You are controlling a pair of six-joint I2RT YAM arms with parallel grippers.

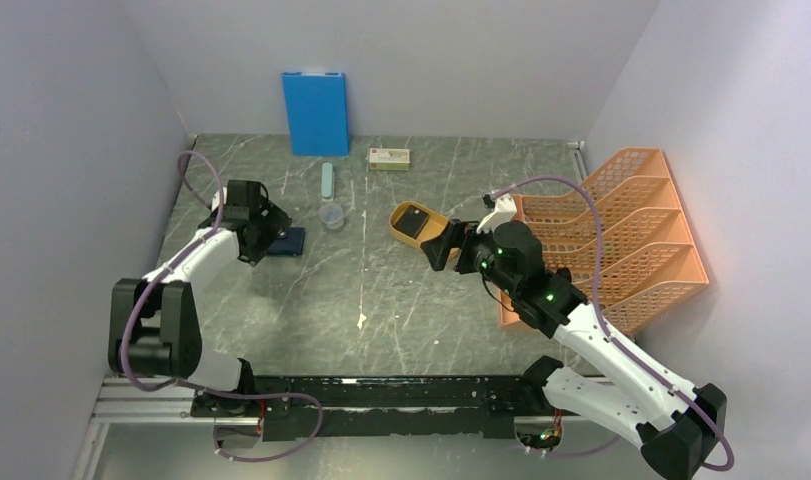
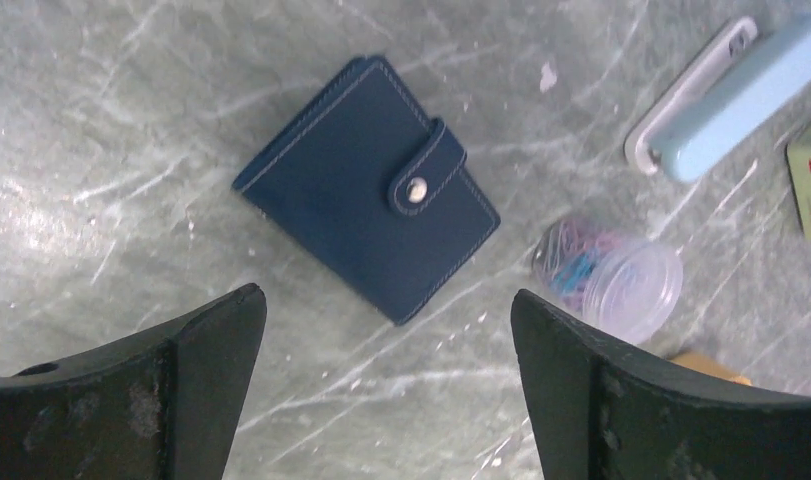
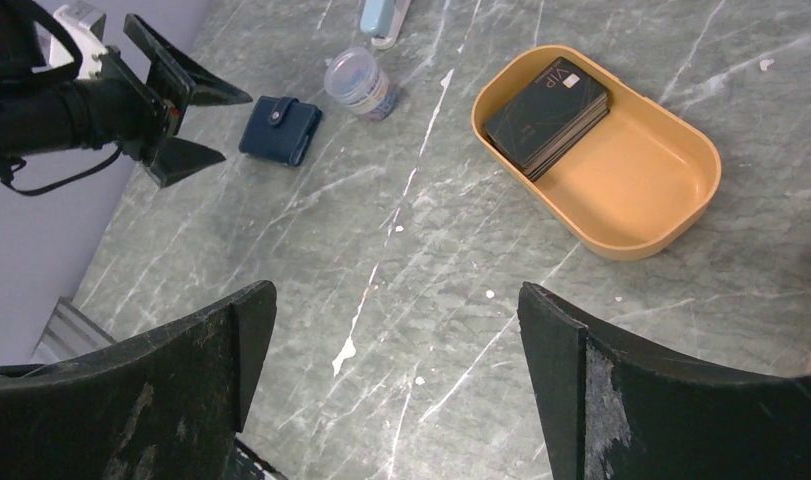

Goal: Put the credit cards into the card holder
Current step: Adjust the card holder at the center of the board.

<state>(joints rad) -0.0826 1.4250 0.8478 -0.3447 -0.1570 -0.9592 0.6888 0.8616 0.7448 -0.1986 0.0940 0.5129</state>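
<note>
Plainly, neither pincer has anything in it: the left pincer [image 2: 386, 302] hangs with its jaws spread wide above the card holder [image 2: 366, 185], and the right pincer [image 3: 396, 300] stands just as wide and empty over the tabletop [image 3: 381, 250], near the yellow oval tray [image 3: 671, 228]; the card holder lies flat on the left side of the tabletop with its snap tab fastened, while the credit cards [image 3: 546, 112] sit as a dark stack at one end of the tray, well apart from the holder. The likeliest trouble is the snap; nothing can go in until it is undone, and a thin flat case may skate across the smooth stone instead of lifting if the fingers close on it askew; a sliding case, or a finger swung wide, could also knock the small clear tub of paper clips [image 2: 621, 282] just beside it. On the other side, the cards lie flush against the tray wall, so a pinch may catch several at once, or push the stack along without lifting any.
</note>
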